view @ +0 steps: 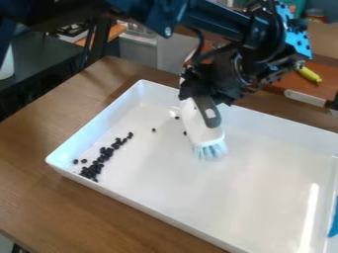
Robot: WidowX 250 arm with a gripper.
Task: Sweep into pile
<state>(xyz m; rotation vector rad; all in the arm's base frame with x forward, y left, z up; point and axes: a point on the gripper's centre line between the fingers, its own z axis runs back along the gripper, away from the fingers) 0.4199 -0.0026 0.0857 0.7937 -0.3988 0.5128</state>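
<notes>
"So, what is the claw (200, 94) doing?"

"It's clamping on the brush (195, 121), up by the handle, and the brush is hanging over the far side of the tray (231, 192), its bristles (210, 150) pointing down. I can't tell whether they're touching the floor of it."

"And what are you worrying about?"

"The strays, mostly. Three beans (153, 130) are lying near the brush, away from the rest, and two of them are sitting just beside it. If the brush is coming down on top of them instead of behind them, it'll be flicking them off the wrong way. Too hard a push could be twisting the handle in the grip, or nudging the tray along the table (39, 197)."

"How is the pile (99, 160) looking?"

"Small, round and black, all of it, and standing out sharply against the white. It's straggling in a slanting line towards the tray's left corner, bunching thickest at the near end, with two loose ones lying just beside it. I'd say it's needing some tightening."
</notes>
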